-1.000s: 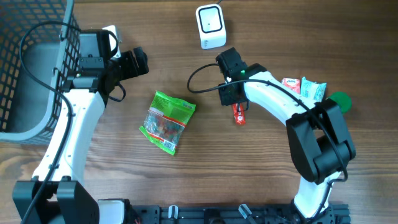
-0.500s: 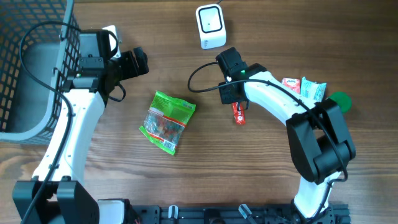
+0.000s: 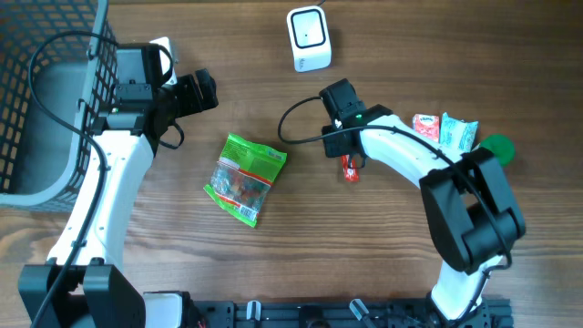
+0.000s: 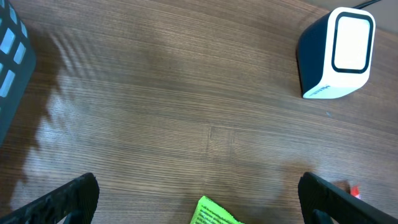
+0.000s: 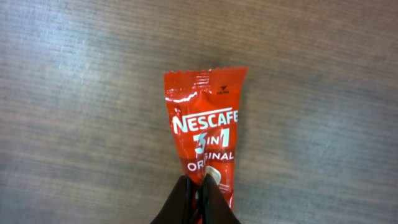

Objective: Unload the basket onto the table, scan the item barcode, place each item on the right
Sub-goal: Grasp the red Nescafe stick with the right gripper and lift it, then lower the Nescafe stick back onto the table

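A red Nescafe 3-in-1 sachet (image 5: 204, 149) lies flat on the wooden table, right of centre (image 3: 349, 168). My right gripper (image 5: 200, 185) is shut, pinching the sachet's near end between its black fingertips; seen from overhead it (image 3: 346, 155) sits right over the sachet. The white barcode scanner (image 3: 308, 38) stands at the back centre and shows at the upper right of the left wrist view (image 4: 339, 53). My left gripper (image 3: 202, 91) hovers open at the left, holding nothing, its fingers (image 4: 74, 194) spread wide over bare wood.
A green candy bag (image 3: 244, 177) lies at the table's centre, its corner (image 4: 211, 213) under the left gripper. Small packets (image 3: 446, 129) and a green round item (image 3: 498, 148) sit at the right. A plastic basket (image 3: 36, 100) fills the far left.
My right gripper has closed onto the red sachet and its wrist has shifted slightly down and to the right. The left arm has not moved.
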Robot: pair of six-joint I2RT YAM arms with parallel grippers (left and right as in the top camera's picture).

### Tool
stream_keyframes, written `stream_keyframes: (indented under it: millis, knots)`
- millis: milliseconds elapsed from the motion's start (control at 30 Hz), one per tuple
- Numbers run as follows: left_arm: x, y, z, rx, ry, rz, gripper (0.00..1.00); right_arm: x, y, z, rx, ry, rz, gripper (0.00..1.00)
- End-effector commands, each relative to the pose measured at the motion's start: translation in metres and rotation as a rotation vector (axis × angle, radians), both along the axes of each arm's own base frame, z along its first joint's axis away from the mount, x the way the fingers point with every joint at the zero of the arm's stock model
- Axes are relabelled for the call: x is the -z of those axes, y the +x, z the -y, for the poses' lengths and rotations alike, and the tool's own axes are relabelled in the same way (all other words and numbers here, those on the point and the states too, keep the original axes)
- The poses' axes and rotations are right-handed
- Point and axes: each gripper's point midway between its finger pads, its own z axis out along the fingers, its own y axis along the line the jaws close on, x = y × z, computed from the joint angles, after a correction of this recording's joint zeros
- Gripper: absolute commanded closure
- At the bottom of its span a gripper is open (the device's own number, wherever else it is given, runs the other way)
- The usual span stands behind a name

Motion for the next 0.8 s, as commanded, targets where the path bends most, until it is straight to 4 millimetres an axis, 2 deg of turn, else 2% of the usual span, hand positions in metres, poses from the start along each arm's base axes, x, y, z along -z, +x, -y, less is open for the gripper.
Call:
stream_keyframes:
  millis: [0, 33, 100, 200, 333, 433, 533, 567, 667, 767]
  knots:
    - [0.001, 0.001, -0.001, 0.010, 0.007, 0.002, 0.00, -0.062, -0.003, -0.028, -0.077, 0.214, 0.045, 0.96]
    - [0.001, 0.001, -0.001, 0.010, 0.007, 0.001, 0.00, -0.085, -0.009, -0.036, -0.101, 0.316, 0.041, 0.96]
    - [0.001, 0.001, -0.001, 0.010, 0.007, 0.001, 0.00, -0.109, -0.027, -0.053, -0.159, 0.534, -0.046, 0.96]
    - [0.001, 0.001, -0.001, 0.010, 0.007, 0.001, 0.00, -0.108, -0.041, -0.060, -0.209, 0.723, -0.134, 0.96]
    - [0.001, 0.001, -0.001, 0.010, 0.007, 0.001, 0.00, -0.086, -0.048, -0.058, -0.265, 0.914, -0.201, 0.96]
    - [0.001, 0.001, -0.001, 0.010, 0.007, 0.002, 0.00, -0.055, -0.046, -0.044, -0.248, 0.956, -0.255, 0.96]
    - [0.001, 0.001, -0.001, 0.010, 0.007, 0.002, 0.00, -0.028, -0.047, -0.037, -0.230, 1.098, -0.331, 0.96]
    - [0.001, 0.001, -0.001, 0.010, 0.007, 0.002, 0.00, -0.012, -0.042, -0.027, -0.188, 1.101, -0.341, 0.96]
    - [0.001, 0.001, -0.001, 0.010, 0.007, 0.002, 0.00, 0.002, -0.031, -0.005, -0.119, 1.092, -0.317, 0.96]
    - [0.001, 0.001, -0.001, 0.010, 0.007, 0.001, 0.00, 0.020, -0.023, 0.015, -0.062, 0.978, -0.292, 0.94]
